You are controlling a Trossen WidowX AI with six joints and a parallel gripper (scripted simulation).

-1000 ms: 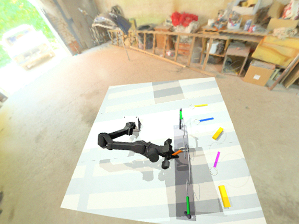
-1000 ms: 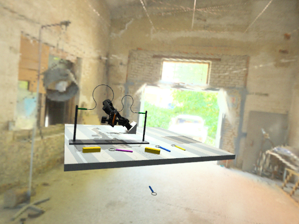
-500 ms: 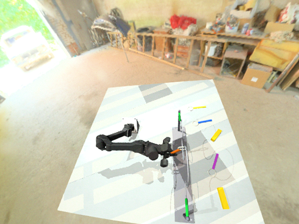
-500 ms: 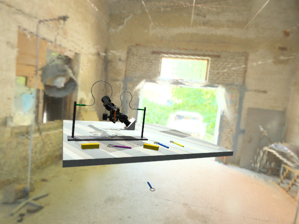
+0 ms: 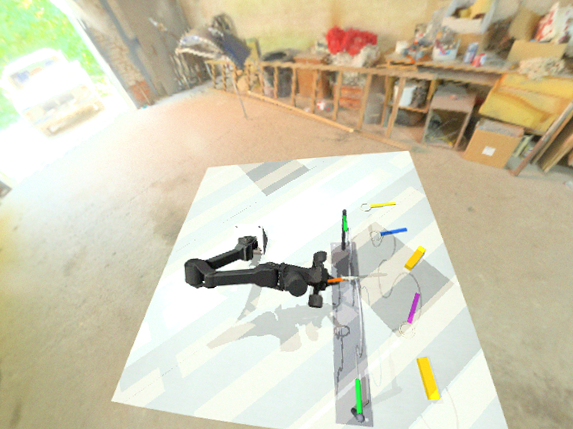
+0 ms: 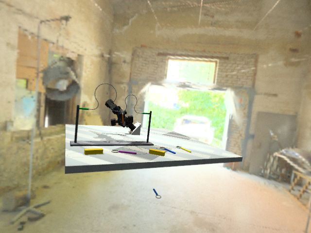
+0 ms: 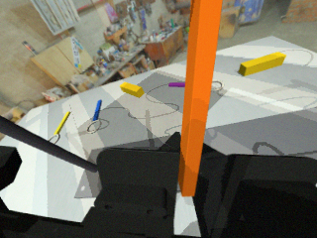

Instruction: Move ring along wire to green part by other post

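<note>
The orange handle [image 5: 335,279] [image 6: 122,119] [image 7: 200,84] is held by my gripper [image 5: 329,281] [image 6: 123,123] [image 7: 179,136], which is shut on it. In the wrist view the handle stands up from between the fingers. The ring is thin and faint, near the low middle stretch of grey wire between its tall loop [image 6: 105,83] and smaller loop [image 6: 130,94]; whether it touches the wire cannot be told. One green part [image 5: 358,396] [image 6: 83,108] is by the left post [image 6: 76,125]. The other green part [image 5: 344,222] [image 6: 146,113] is by the right post [image 6: 149,127].
A dark base [image 5: 345,409] [image 6: 112,144] carries the posts. Beyond it lie two yellow blocks [image 5: 428,378] [image 6: 157,152], a purple-handled ring [image 5: 413,308] [image 6: 127,152], a blue-handled ring [image 5: 393,231] [image 7: 97,110] and a yellow-handled ring [image 5: 382,204] [image 7: 62,123].
</note>
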